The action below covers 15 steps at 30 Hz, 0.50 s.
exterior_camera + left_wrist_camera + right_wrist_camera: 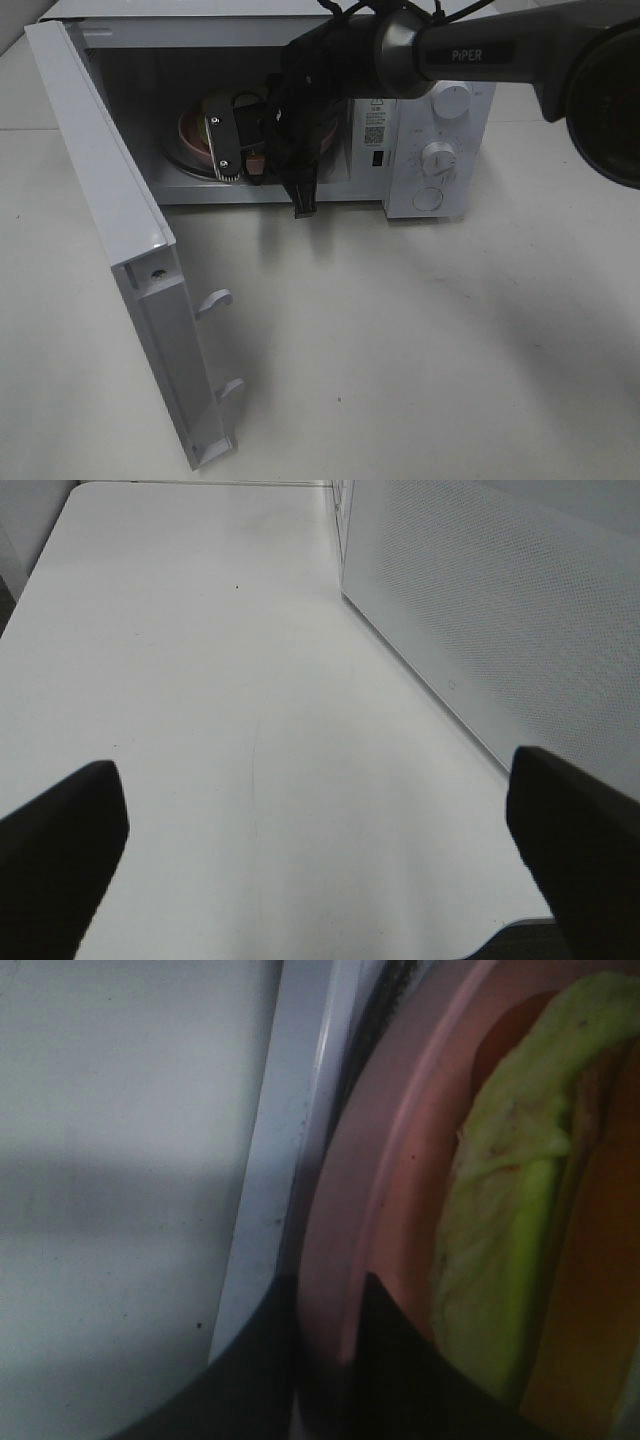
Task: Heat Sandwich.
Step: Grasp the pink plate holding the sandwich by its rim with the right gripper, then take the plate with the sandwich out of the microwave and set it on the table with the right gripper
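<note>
The right gripper (262, 150) reaches through the doorway of the microwave (440, 130), its jaws drawn narrow. In the right wrist view its dark fingers (400, 1370) sit on either side of the rim of the pink plate (350, 1210), one outside and one inside, so it pinches that rim. The sandwich (500, 1250) lies on the plate just beside the inner finger, its pale green leafy filling facing the camera and a tan crust edge alongside; I cannot tell whether the finger touches it. From the high camera the plate (195, 140) shows only as a pink-brown arc on the left of the oven cavity, mostly hidden behind the right gripper, and only part of the sandwich can be made out there.

The microwave door (120, 250) stands swung open toward the near left. The microwave rests on the white bench (420, 350).

The left gripper (320, 850) hangs with its jaws spread wide, holding nothing, over bare bench (200, 680) beside a perforated white panel of the microwave (500, 610).
</note>
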{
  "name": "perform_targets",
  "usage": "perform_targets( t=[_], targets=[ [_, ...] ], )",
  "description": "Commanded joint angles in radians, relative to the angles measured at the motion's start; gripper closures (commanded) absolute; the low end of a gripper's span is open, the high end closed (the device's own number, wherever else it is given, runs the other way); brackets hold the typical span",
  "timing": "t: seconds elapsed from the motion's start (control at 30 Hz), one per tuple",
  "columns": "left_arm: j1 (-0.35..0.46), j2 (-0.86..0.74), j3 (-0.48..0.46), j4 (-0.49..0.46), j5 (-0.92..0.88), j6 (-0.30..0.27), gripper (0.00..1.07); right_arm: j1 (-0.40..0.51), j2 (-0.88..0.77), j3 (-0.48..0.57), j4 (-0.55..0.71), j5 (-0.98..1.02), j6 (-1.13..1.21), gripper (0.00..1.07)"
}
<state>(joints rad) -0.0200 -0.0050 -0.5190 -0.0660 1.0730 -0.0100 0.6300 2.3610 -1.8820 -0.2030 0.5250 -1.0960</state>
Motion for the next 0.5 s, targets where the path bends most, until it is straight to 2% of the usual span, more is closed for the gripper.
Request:
perform_targets(
  t=[0.03, 0.23, 0.33, 0.5],
  targets=[
    [-0.005, -0.015, 0.002, -0.002, -0.002, 0.0, 0.09, -0.002, -0.021, 0.008, 0.029, 0.077, -0.077, 1.07],
    [-0.005, -0.015, 0.002, -0.002, -0.002, 0.0, 0.09, -0.002, -0.081, 0.072, 0.031, 0.055, -0.187, 1.07],
    [-0.005, -0.015, 0.002, -0.002, -0.002, 0.0, 0.09, -0.002, -0.144, 0.153, 0.05, 0.006, -0.257, 1.07],
    [-0.005, -0.015, 0.002, -0.002, -0.002, 0.0, 0.09, -0.002, -0.195, 0.222, 0.102, -0.019, -0.359, 1.07]
  ],
)
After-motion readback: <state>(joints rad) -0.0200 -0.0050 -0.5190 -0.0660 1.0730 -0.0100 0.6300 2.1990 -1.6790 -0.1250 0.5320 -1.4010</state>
